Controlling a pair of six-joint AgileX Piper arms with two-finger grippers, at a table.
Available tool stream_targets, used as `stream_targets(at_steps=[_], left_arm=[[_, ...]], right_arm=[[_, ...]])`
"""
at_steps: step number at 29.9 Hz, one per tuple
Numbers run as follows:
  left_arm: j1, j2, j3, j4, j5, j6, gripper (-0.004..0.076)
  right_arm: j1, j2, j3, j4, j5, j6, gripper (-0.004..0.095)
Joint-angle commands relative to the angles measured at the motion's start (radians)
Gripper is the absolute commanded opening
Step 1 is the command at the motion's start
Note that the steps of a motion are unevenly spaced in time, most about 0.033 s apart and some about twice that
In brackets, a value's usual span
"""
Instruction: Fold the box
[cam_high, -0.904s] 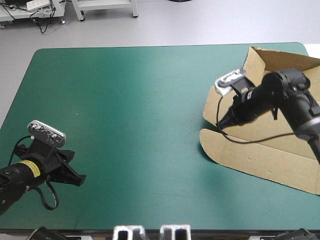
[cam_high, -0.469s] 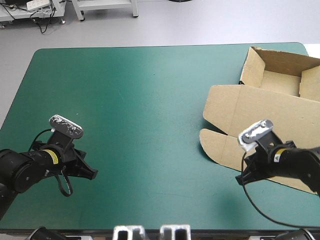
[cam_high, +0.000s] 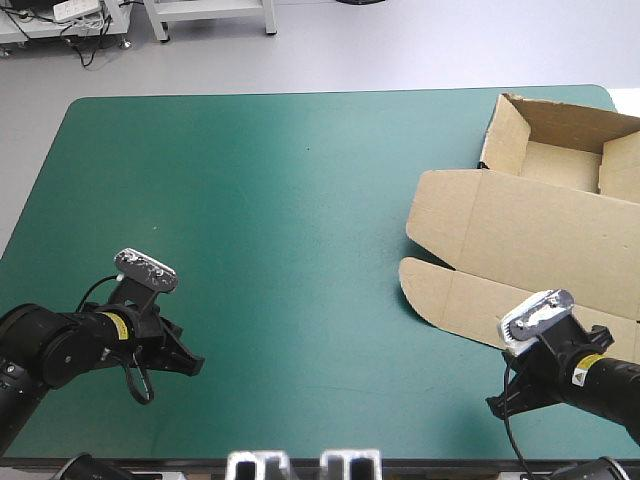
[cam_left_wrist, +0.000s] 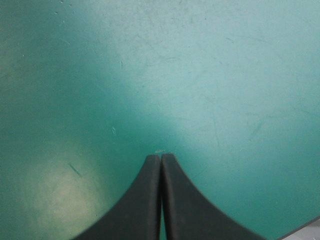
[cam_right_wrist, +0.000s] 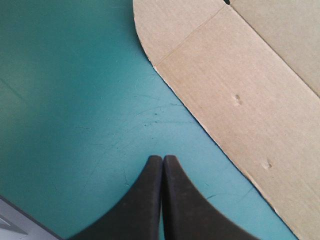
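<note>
i work in a lab: my teal-green table (cam_high: 250, 200) stands on a smooth grey floor (cam_high: 330, 55), with cable-strewn metal stands (cam_high: 85, 25) beyond it.

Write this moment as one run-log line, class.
box: open tray, lid flat, table's right | left claw: shut, empty, over teal-green cover | right claw: shut, empty, beside box edge, not touching

We see the worktop (cam_high: 290, 200) plain teal-green, with faint pale scratches; the box (cam_high: 520, 225) unprinted brown; the left end effector (cam_left_wrist: 161, 157) and right end effector (cam_right_wrist: 163, 158) have black fingers (cam_left_wrist: 145, 200).
</note>
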Motion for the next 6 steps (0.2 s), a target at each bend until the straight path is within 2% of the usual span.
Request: stream_targets(at_steps=[1, 6], left_arm=[[-0.005, -0.005, -0.023, -0.016, -0.013, 0.001, -0.0010], [-0.005, -0.005, -0.023, -0.016, -0.003, -0.001, -0.0010]], right_arm=[[0.000, 0.000, -0.024, -0.001, -0.038, 0.000, -0.0024], [0.000, 0.000, -0.024, -0.001, -0.036, 0.000, -0.0024]])
